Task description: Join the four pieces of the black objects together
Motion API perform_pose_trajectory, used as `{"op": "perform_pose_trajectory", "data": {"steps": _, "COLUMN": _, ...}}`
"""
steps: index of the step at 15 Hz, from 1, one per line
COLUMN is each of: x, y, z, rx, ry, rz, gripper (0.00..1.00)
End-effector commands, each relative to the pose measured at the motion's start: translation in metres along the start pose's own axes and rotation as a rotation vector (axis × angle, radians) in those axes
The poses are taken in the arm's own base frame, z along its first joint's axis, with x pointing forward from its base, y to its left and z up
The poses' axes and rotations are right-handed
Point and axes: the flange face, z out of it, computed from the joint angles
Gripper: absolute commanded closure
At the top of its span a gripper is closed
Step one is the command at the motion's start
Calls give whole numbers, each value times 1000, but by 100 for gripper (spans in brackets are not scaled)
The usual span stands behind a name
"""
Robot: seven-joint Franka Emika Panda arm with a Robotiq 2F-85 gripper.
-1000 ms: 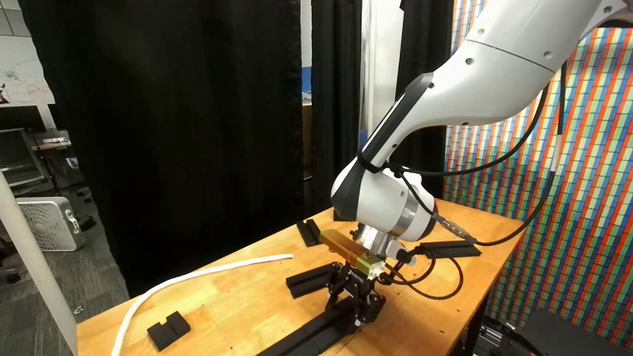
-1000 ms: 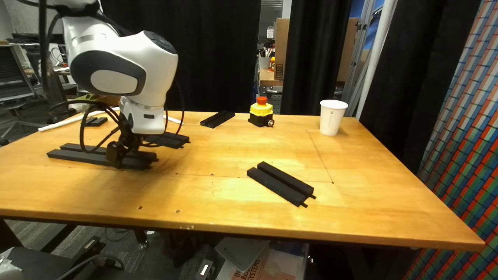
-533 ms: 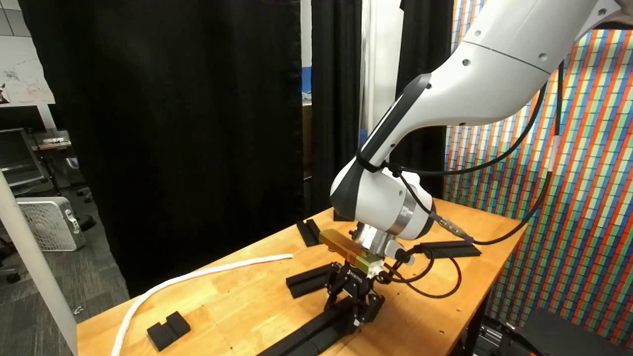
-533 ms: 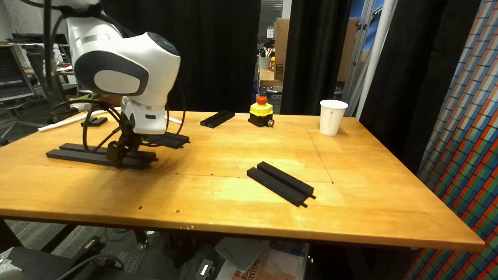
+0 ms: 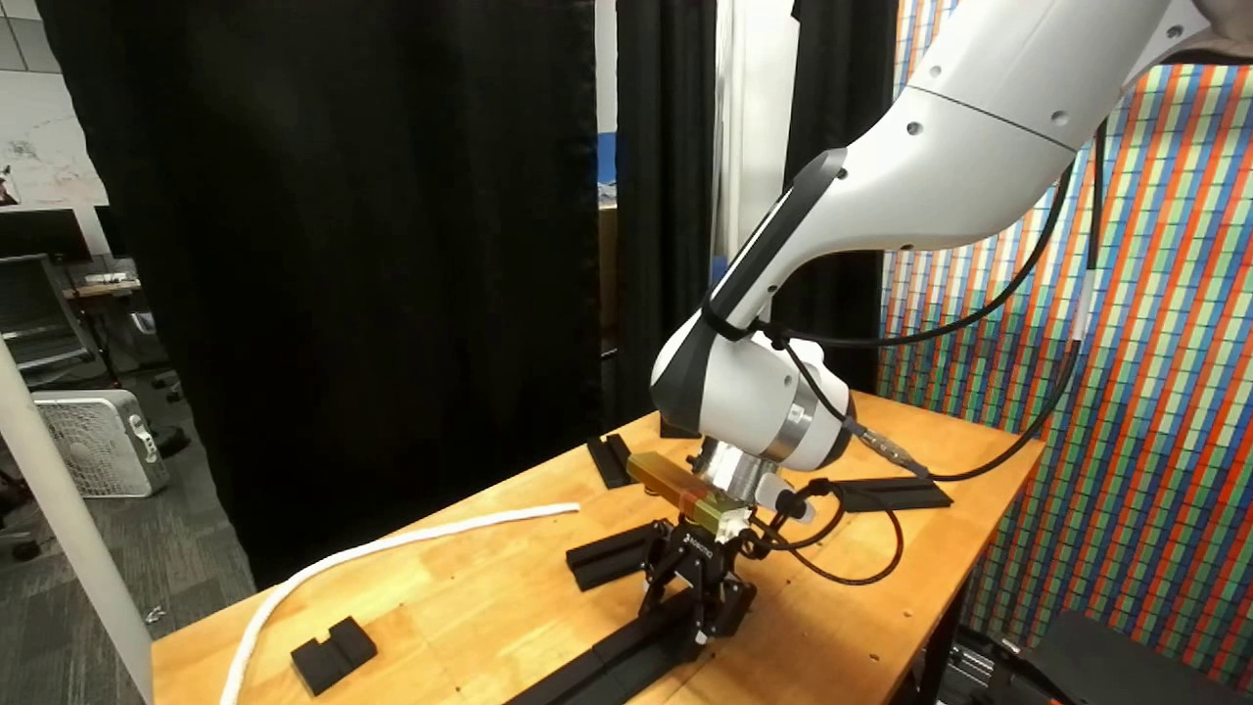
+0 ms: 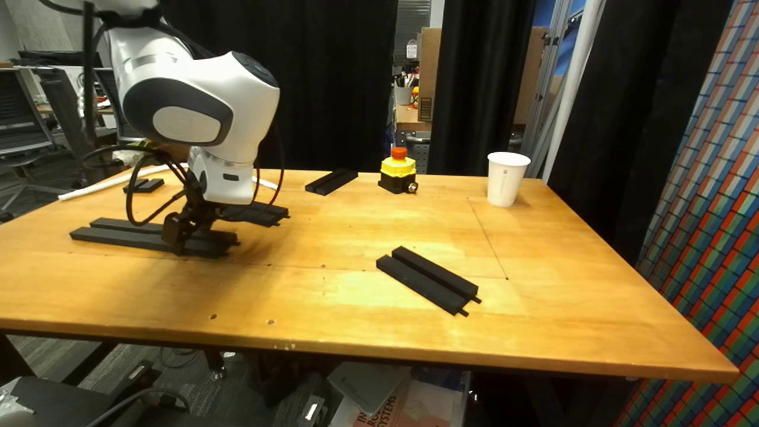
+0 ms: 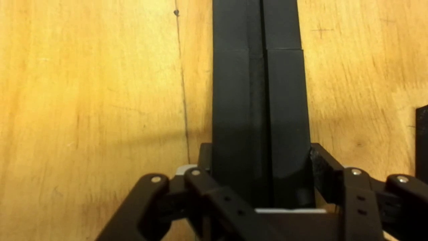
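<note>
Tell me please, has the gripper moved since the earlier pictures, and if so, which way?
Yes, slightly: in an exterior view the gripper has shifted left in the picture, toward the end of the white rope, which lies unmoved.

Both exterior views, set back, look down across the table point(image 6: 332, 308) toward far black curtains point(image 6: 338, 89), sharing the arm point(image 5: 930, 186); the wrist view looks steeply down, near black bars point(image 7: 230, 93).

Wooden table point(image 6: 332, 314): black bars point(image 6: 421, 281), cup point(image 6: 507, 181), button box point(image 6: 398, 168), white cord point(image 5: 421, 535)
</note>
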Motion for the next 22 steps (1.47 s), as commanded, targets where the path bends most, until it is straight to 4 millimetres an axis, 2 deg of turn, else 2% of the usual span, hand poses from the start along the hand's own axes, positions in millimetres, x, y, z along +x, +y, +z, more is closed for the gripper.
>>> {"op": "perform_pose_trajectory", "data": {"steps": 1, "x": -4, "y": -12, "z": 24, "rx": -37, "ry": -4, "rz": 21, "gripper": 54}}
{"op": "perform_pose_trajectory", "data": {"steps": 2, "x": -5, "y": -13, "z": 24, "rx": -35, "ry": -7, "rz": 23, "gripper": 54}}
{"op": "perform_pose_trajectory", "data": {"steps": 3, "x": -6, "y": -14, "z": 23, "rx": -23, "ry": -7, "rz": 28, "gripper": 7}}
{"op": "perform_pose_trajectory", "data": {"steps": 4, "x": -7, "y": -14, "z": 23, "rx": -21, "ry": -4, "rz": 24, "gripper": 7}}
{"op": "perform_pose_trajectory", "data": {"steps": 5, "x": -8, "y": -14, "z": 27, "rx": -27, "ry": 6, "rz": 27, "gripper": 1}}
{"op": "perform_pose_trajectory", "data": {"steps": 8, "x": -11, "y": -16, "z": 36, "rx": -37, "ry": 17, "rz": 22, "gripper": 0}}
{"op": "perform_pose_trajectory", "data": {"steps": 14, "x": -25, "y": -1, "z": 20, "rx": -50, "ry": 89, "rz": 25, "gripper": 0}}
{"op": "perform_pose_trajectory", "data": {"steps": 18, "x": -47, "y": 14, "z": -4, "rx": -77, "ry": 158, "rz": 24, "gripper": 0}}
{"op": "perform_pose_trajectory", "data": {"steps": 22, "x": -62, "y": 27, "z": -45, "rx": -106, "ry": 291, "rz": 33, "gripper": 0}}
